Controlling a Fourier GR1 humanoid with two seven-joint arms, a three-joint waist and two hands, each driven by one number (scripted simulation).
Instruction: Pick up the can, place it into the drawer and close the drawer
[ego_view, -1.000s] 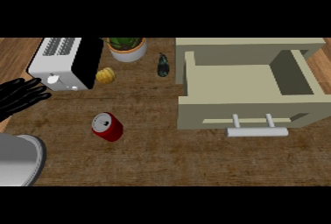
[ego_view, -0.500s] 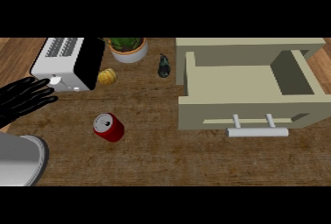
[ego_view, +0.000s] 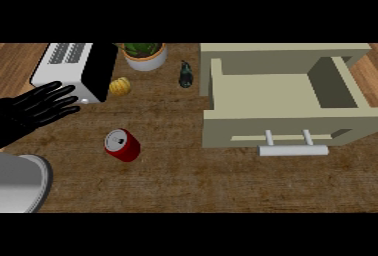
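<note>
Meanwhile, the left hand (ego_view: 33, 111) hangs at the counter's left edge, fingers spread and holding nothing. Just right of it the red can (ego_view: 122, 145) stands on the wooden counter (ego_view: 184, 185), well apart from the open drawer (ego_view: 284, 97).

The left hand (ego_view: 33, 112) has moved rightward from the left edge, fingers spread, closer to the toaster (ego_view: 77, 70).

Toaster (ego_view: 74, 70), potted plant (ego_view: 145, 54), dark bottle (ego_view: 185, 74), yellow fruit (ego_view: 119, 86)

We see a red can (ego_view: 122, 145) standing upright on the counter; the beige drawer (ego_view: 284, 97) stands open, well right.
</note>
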